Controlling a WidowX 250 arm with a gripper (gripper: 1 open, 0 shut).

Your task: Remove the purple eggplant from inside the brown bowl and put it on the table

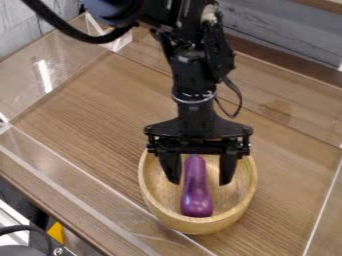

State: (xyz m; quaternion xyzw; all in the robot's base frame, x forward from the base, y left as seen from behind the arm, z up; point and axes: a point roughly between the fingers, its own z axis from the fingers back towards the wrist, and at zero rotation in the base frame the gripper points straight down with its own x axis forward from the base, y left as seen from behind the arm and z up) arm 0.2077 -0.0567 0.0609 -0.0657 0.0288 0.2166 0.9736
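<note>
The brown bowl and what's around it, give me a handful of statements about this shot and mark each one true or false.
1. The purple eggplant lies inside the brown bowl. True.
2. The end effector is shut tight on the eggplant. False: its fingers stand open, one on each side of the eggplant's upper end.
3. The end effector points down into the bowl. True.
4. The bowl is tipped on its side. False: it sits upright on the table.
5. The eggplant already rests on the bare tabletop. False: it is in the bowl, not yet lifted out.
</note>
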